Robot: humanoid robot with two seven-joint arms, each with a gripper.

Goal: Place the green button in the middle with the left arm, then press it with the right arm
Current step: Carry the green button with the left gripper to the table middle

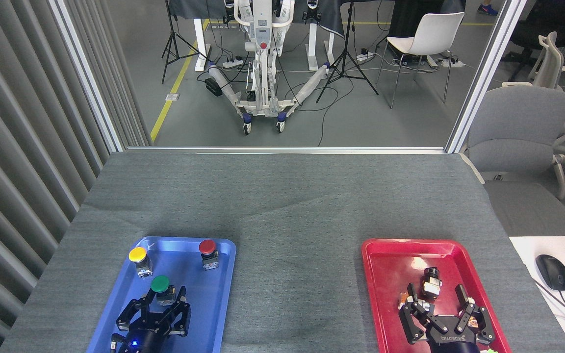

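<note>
The green button stands upright in the blue tray, its dark-green cap above a small grey base. My left gripper is open, its two fingertips on either side of the button's base, not closed on it. My right gripper hovers open over the red tray, fingers spread, nothing held between them.
A yellow-capped button and a red-capped button stand further back in the blue tray. A small black and silver part lies in the red tray by my right fingers. Grey cloth covers the table. A mouse lies off to the right.
</note>
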